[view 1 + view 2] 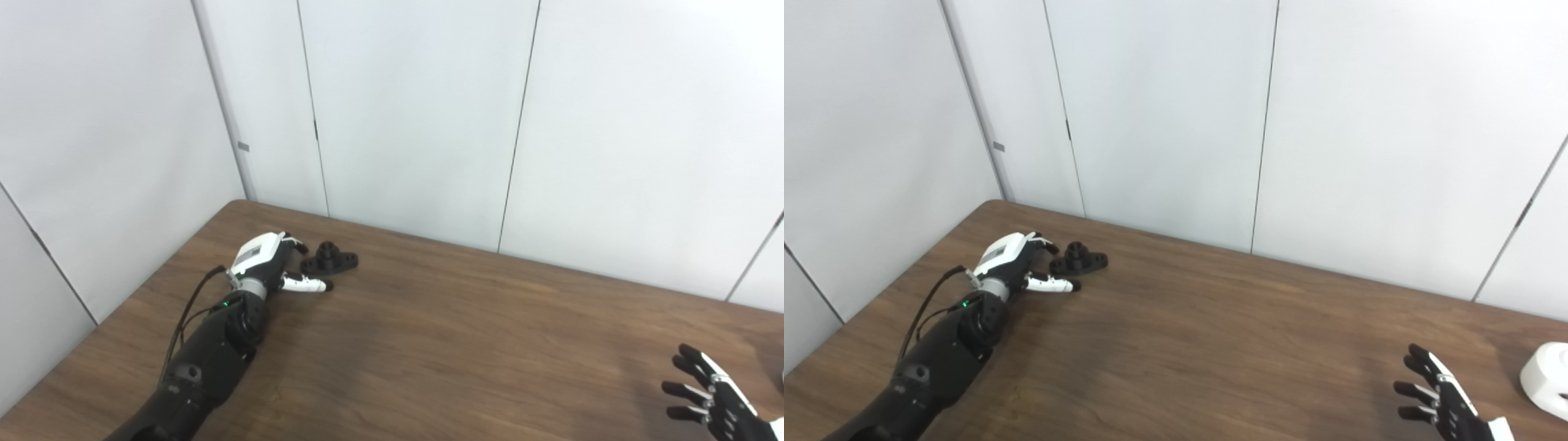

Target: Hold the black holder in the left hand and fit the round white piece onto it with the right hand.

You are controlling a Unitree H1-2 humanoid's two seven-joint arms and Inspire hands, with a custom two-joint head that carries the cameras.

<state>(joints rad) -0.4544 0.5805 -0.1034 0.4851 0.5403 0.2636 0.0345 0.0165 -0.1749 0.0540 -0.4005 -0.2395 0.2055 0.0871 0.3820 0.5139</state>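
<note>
The black holder (329, 259) lies flat on the brown table (441, 331) at the far left, a short post rising from its middle. My left hand (272, 263) rests just left of it, open, its fingers spread toward the holder and its thumb stretched out below it; I cannot tell whether a fingertip touches it. The round white piece (1548, 380) sits at the table's right edge, cut off by the right eye view's border. My right hand (1439, 398) is open with fingers apart, low in the frame, left of the white piece and clear of it.
White wall panels (416, 122) stand behind the table and along its left side. The table's far edge runs close behind the holder. Bare wood lies between the two hands.
</note>
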